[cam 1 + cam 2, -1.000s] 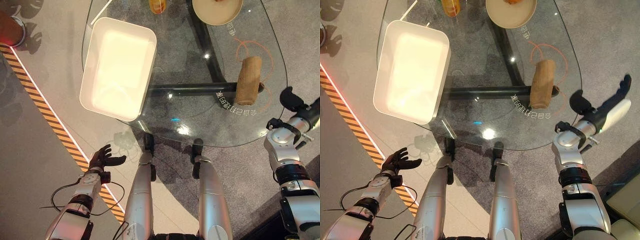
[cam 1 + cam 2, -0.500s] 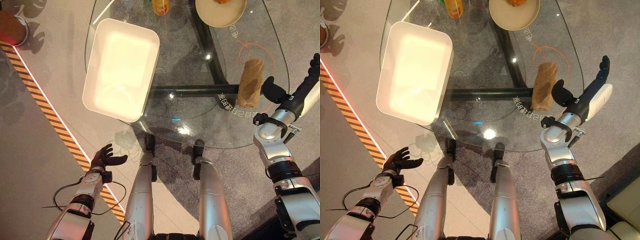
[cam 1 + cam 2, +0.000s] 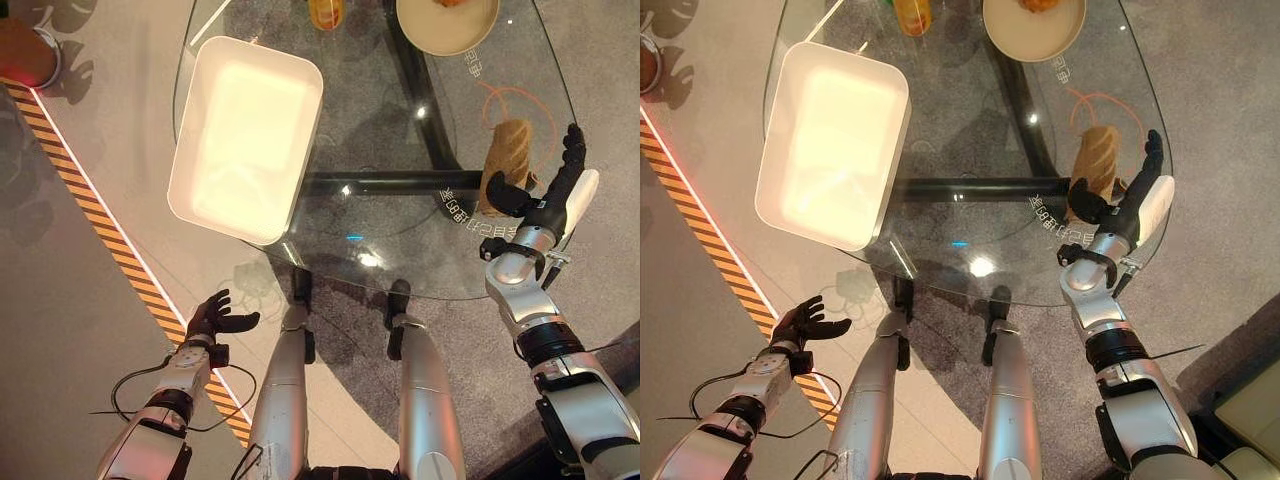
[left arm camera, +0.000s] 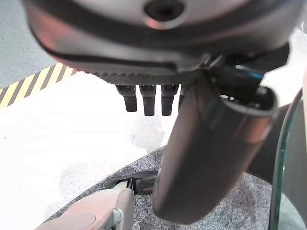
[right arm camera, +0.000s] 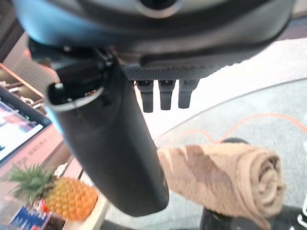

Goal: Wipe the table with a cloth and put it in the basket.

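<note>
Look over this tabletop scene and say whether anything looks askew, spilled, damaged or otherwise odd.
One thing stands out: the white basket sits with its near corner past the glass table's edge. Nothing looks spilled or broken. The rolled brown cloth lies intact by the open right hand; the left hand hangs low over the floor, open.

A tan rolled cloth (image 3: 505,150), a white basket (image 3: 246,135) and a cream bowl (image 3: 447,27) sit on the clear glass table (image 3: 400,240); the floor stripe (image 3: 90,215) is orange-and-black.

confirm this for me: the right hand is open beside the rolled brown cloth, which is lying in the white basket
Not quite: the rolled brown cloth lies on the glass table, not in the white basket, as the left eye view shows. The right hand is open beside it.
</note>
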Controlling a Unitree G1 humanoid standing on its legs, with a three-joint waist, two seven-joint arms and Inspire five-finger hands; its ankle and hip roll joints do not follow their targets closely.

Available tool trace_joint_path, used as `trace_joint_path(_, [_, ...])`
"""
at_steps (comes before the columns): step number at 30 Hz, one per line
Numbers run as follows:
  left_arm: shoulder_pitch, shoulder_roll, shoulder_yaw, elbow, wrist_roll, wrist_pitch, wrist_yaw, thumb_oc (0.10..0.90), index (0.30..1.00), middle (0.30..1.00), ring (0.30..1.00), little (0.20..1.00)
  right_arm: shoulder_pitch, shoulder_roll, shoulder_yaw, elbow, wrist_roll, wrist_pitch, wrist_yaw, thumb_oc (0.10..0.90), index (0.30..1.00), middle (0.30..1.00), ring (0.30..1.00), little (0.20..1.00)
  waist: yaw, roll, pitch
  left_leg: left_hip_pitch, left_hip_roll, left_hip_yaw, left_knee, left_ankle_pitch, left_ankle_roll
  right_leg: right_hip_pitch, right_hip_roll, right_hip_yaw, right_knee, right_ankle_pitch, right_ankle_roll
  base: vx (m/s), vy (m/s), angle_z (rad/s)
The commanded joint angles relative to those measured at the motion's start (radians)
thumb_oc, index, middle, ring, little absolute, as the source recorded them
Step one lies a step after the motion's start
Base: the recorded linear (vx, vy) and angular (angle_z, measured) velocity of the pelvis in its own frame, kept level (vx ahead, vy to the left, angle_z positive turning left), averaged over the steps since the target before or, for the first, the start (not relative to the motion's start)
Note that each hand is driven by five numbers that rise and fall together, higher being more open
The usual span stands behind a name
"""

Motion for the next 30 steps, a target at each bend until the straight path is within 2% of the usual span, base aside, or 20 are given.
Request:
trace_joint_path(1, [0.044,0.006,0.011,0.035,-0.017,-0.016,0.034,0.8,0.9,0.9,0.9,0.9,-0.056,-0.053,-0.005,-0.044,-0.012,-0.021,-0.006,0.8,0.9,0.9,0.9,0.9,-0.008,0.009,-0.017,0.004,-0.035,0.001,0.127,-0.147,0.017,0.043,-0.015,-0.051,-0.098,0.053,0.008,0.0,0.0,0.0])
trace_joint_path(8, [0.038,-0.004,0.002,0.037,-0.009,-0.014,0.037,0.8,0.9,0.9,0.9,0.9,-0.078,-0.039,0.027,-0.008,0.019,0.008,0.031,0.8,0.9,0.9,0.9,0.9,-0.003,0.013,-0.017,0.006,-0.037,0.004,0.127,-0.146,0.017,0.042,-0.016,-0.053,-0.094,0.051,0.007,0.0,0.0,0.01])
trace_joint_path(19, [0.025,-0.01,-0.017,0.054,-0.011,-0.009,0.026,0.8,0.9,0.9,0.9,0.9,-0.14,-0.014,0.041,0.157,0.183,0.02,0.079,0.8,0.9,0.9,0.9,0.9,0.014,0.027,-0.017,0.015,-0.042,0.005,0.125,-0.144,0.019,0.045,-0.02,-0.059,-0.083,0.05,0.001,0.0,0.0,0.0])
trace_joint_path(30, [0.015,-0.027,-0.04,0.063,-0.011,-0.011,0.025,0.8,0.9,0.9,0.9,0.9,-0.196,-0.012,0.026,0.315,0.16,0.061,0.074,0.8,0.9,0.9,0.9,0.9,0.027,0.042,-0.017,0.008,-0.049,0.001,0.134,-0.147,0.026,0.029,-0.025,-0.061,-0.067,0.052,0.003,0.0,0.001,0.01])
